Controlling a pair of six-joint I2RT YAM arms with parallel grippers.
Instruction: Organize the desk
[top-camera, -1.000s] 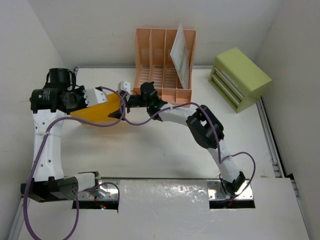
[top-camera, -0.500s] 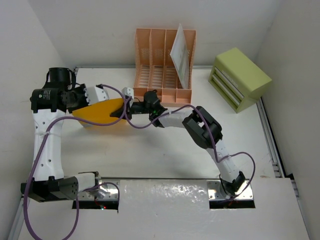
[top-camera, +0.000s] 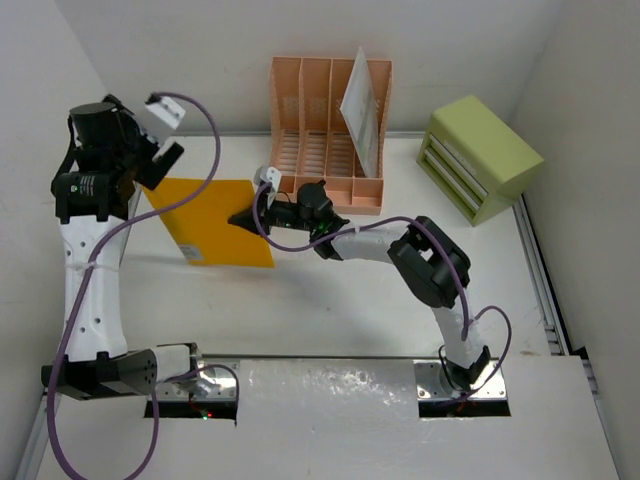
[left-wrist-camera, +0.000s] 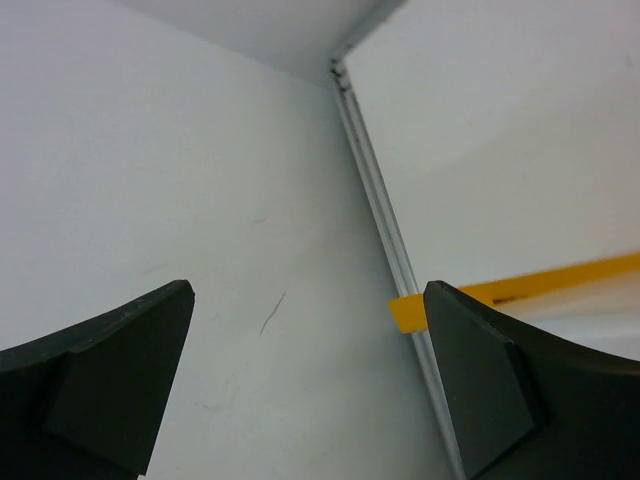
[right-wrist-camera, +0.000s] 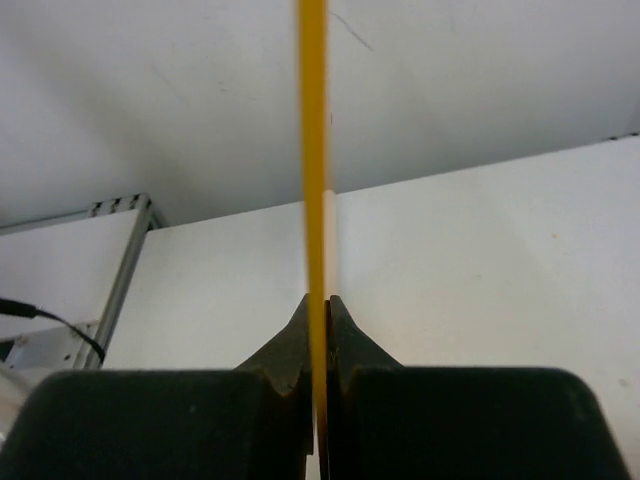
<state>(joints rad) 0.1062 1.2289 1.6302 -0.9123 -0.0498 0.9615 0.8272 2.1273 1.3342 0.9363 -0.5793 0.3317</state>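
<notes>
A flat orange folder (top-camera: 205, 222) hangs over the left part of the white desk (top-camera: 330, 300). My right gripper (top-camera: 243, 217) is shut on the middle of its right edge. In the right wrist view the folder (right-wrist-camera: 312, 150) shows edge-on as a thin orange line pinched between the right gripper (right-wrist-camera: 318, 300) jaws. My left gripper (top-camera: 168, 132) is raised near the far left corner, above and off the folder, open and empty. In the left wrist view the left gripper (left-wrist-camera: 308, 292) spans bare wall, with a strip of the folder (left-wrist-camera: 520, 290) behind its right finger.
A peach slotted file rack (top-camera: 325, 130) stands at the back centre with a white sheet (top-camera: 362, 105) leaning in a right slot. A lime-green drawer box (top-camera: 480, 155) sits at the back right. A silver rail (left-wrist-camera: 385, 220) runs along the desk edge by the wall.
My left gripper opened, let go of the folder and lifted back to the left. My right gripper shut on the folder's right edge, and the folder now shows its full face.
</notes>
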